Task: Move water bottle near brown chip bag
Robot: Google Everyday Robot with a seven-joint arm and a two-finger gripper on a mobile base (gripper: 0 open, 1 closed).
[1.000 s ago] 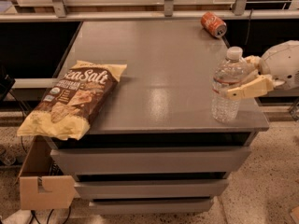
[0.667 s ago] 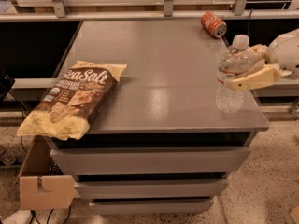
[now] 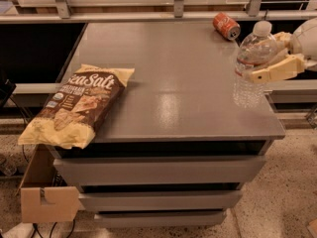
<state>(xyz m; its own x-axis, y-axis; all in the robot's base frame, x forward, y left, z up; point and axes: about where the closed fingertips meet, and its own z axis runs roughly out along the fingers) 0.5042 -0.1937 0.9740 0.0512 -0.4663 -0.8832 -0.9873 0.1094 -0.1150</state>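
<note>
The water bottle (image 3: 251,63), clear and ribbed with a white cap and a label band, is at the right edge of the grey table (image 3: 168,78), tilted slightly. My gripper (image 3: 258,58) reaches in from the right and is shut on it, with one pale finger (image 3: 272,72) across the bottle's front at label height. The bottle's base is lifted clear of the table. The brown chip bag (image 3: 79,105), with "Sea Salt" lettering, lies at the table's left front edge, far from the bottle.
An orange-red soda can (image 3: 226,25) lies on its side at the table's back right. A metal rail (image 3: 148,15) runs behind the table. Drawers (image 3: 158,170) are below the top. A cardboard box (image 3: 44,200) sits on the floor at lower left.
The gripper and the water bottle have moved up and slightly right in the picture. The chip bag and soda can have not moved.
</note>
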